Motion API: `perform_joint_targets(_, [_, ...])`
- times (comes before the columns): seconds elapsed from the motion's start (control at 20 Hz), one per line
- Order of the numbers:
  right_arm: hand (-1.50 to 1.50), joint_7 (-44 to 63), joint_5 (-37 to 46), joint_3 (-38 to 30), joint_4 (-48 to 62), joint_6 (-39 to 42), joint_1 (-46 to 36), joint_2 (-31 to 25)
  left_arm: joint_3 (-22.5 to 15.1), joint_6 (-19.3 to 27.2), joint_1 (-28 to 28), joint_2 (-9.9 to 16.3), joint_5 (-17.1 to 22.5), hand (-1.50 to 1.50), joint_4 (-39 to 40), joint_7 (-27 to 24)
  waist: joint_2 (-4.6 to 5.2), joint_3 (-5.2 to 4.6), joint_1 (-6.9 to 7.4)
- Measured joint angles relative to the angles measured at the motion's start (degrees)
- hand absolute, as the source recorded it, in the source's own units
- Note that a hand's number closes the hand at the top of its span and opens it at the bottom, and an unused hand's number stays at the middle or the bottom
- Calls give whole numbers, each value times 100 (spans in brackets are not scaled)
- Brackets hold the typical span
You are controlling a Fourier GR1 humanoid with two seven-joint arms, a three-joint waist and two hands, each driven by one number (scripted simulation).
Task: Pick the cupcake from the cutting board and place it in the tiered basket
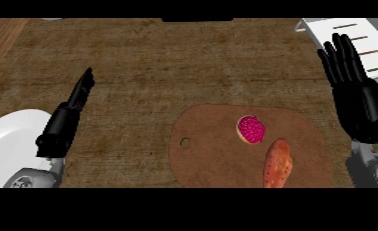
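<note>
The cupcake (252, 129), pale with bright pink frosting, sits on the brown cutting board (214, 155) at the lower middle right of the head view. My right hand (353, 100) is up at the right edge, fingers straight and spread, apart from the cupcake and to its right. At the left, my left hand (65, 120) shows edge-on with fingers straight, far from the board. The white tiered basket (343, 29) shows at the top right corner, partly behind my right hand's fingers.
An orange sweet potato (277, 164) lies on the board just below and right of the cupcake. A white plate (18, 132) sits at the lower left edge beside my left forearm. The brown counter stretches across the middle and back.
</note>
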Motion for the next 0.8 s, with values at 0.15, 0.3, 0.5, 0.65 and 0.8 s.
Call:
perform_joint_targets(0.15, [150, 158, 216, -128, -225, -214, 2, -93, 17, 108, 321, -143, -17, 0, 91, 38, -15, -40, 36])
perform_joint_targets(0.3, [150, 306, 565, -378, -421, -530, -49, -377, 75, 339, 693, -394, 102, 0, 292, 249, -28, -66, 41])
perform_joint_targets(0.5, [-150, 813, 973, -1070, -26, -1748, 395, -278, 155, 514, 909, -631, 271, 0, 414, 435, -23, -84, -166])
perform_joint_targets(0.65, [-150, 813, 1143, -1179, -350, -2518, 759, 243, 131, 619, 923, -808, 271, 0, 416, 451, -49, -64, -129])
perform_joint_targets(0.8, [-150, 883, 1327, -1001, -1129, -2775, 1291, 503, 75, 731, 841, -999, 183, 0, 504, 480, -59, -51, -86])
